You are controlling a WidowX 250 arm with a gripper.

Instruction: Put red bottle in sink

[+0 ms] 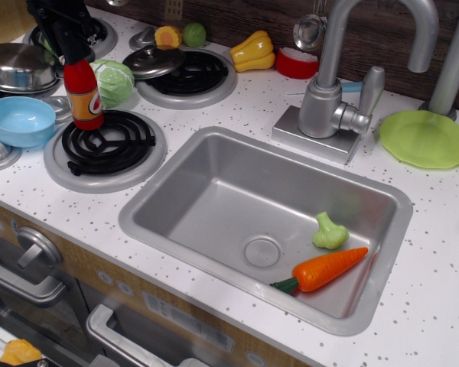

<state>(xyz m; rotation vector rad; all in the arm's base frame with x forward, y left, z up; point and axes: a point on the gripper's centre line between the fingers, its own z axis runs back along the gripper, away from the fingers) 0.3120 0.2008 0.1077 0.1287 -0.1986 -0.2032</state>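
At the far left of the bench (237,107), the red bottle (83,93) is standing upright on the rear edge of the front burner (105,145), just beside the green cabbage (113,81) and near the blue bowl (19,121). The black hand (70,44) is sitting directly over the bottle's neck and covering the cap. Whether its jaws are clenched on the neck or only bracketing it cannot be told, because the dark body is hiding the contact.

The step in hand, by judgement, is securing the grasp before the lift. To do it well:

1. Centre the hand on the neck, so the bottle is not tipping when the jaws are pressing in.
2. Grip below the cap, where the narrow neck is offering a shoulder against slipping.
3. Raise the bottle straight up until its base is clearing the burner coils; a sideways pull risks snagging it or nudging the cabbage.
4. Carry it toward the sink (168,172), which is lying well apart to the right.
5. Aim for the bare basin floor on the left, since a carrot (329,267) and a pale green vegetable (329,232) are occupying the right corner.
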